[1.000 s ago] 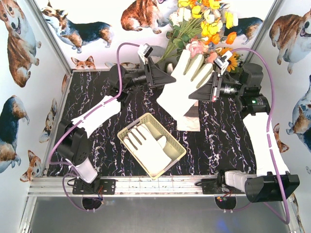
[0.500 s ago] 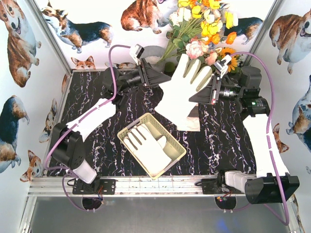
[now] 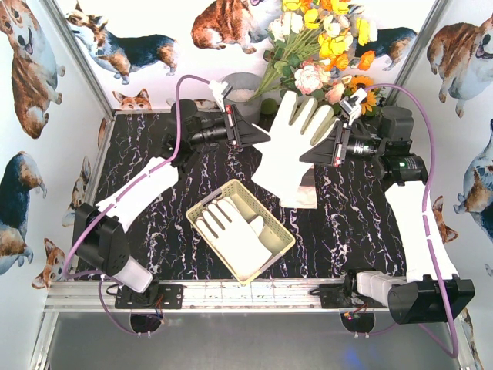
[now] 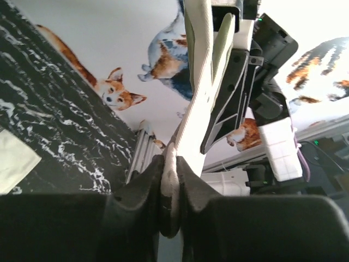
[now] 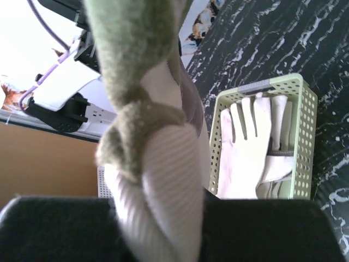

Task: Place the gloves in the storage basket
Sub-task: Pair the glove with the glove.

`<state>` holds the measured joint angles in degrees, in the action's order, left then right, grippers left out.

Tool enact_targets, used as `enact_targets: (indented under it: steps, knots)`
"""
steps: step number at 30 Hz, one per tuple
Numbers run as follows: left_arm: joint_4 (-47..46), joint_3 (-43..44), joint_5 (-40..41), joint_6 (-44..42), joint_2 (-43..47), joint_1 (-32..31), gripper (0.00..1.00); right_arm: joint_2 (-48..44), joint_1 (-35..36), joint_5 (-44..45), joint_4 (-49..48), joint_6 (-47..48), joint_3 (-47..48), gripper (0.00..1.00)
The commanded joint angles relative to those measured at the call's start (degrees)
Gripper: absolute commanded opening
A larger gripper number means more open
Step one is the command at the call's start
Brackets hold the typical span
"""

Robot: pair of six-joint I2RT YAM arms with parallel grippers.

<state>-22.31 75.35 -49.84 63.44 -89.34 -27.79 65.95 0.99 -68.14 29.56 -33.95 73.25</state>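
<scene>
A cream-white glove (image 3: 286,146) hangs spread in the air above the back of the table, fingers pointing up. My left gripper (image 3: 267,139) is shut on its left edge; in the left wrist view the jaws (image 4: 170,172) pinch the fabric (image 4: 193,82). My right gripper (image 3: 306,157) is shut on the right edge, and bunched fabric (image 5: 158,180) fills the right wrist view. The pale yellow-green storage basket (image 3: 202,205) sits below on the table with gloves (image 3: 231,231) lying inside; it also shows in the right wrist view, basket (image 5: 308,125) and gloves (image 5: 242,147). Another glove (image 3: 302,197) lies on the table under the held one.
A flower bouquet (image 3: 327,35) and a grey bucket (image 3: 245,83) stand at the back wall. Corgi-print walls close in the left, right and back sides. A metal rail (image 3: 231,293) runs along the near edge by the arm bases.
My left gripper has shut on the hanging glove's left edge. The glove has shifted slightly. The right gripper keeps its hold.
</scene>
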Motion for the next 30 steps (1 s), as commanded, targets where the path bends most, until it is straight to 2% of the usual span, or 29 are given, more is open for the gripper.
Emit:
enact_targets:
  steps: [1, 5, 11, 15, 19, 25, 30]
  knots:
    - [13.55, 4.03, 2.30, -11.10, 1.15, 0.07, 0.04, -0.19, -0.38, 6.37, 8.60, 7.01, 3.10, 0.00]
    - [21.12, 6.47, 7.38, -18.27, -0.53, -0.82, 0.00, 3.66, -0.36, 17.44, 22.08, 15.58, 7.62, 0.00]
    - [20.73, 7.14, 16.62, -20.62, -6.49, -4.54, 0.00, 8.72, -0.38, 36.03, 30.99, 21.05, 11.26, 0.00]
    - [23.84, 9.90, 25.17, -21.74, -11.52, -7.06, 0.00, 11.76, -0.30, 43.98, 30.95, 22.98, 10.55, 0.00]
    - [22.64, 8.35, 33.99, -17.62, -14.80, -9.29, 0.00, 15.07, -0.27, 49.72, 28.72, 25.60, 9.64, 0.00]
    - [22.10, 8.66, 37.80, -14.69, -21.02, -11.58, 0.00, 22.38, -0.23, 54.41, 24.18, 29.45, 9.55, 0.00]
    - [22.69, 10.15, 43.15, -17.95, -25.49, -12.42, 0.00, 30.89, -0.20, 55.31, 23.01, 30.62, 12.09, 0.00]
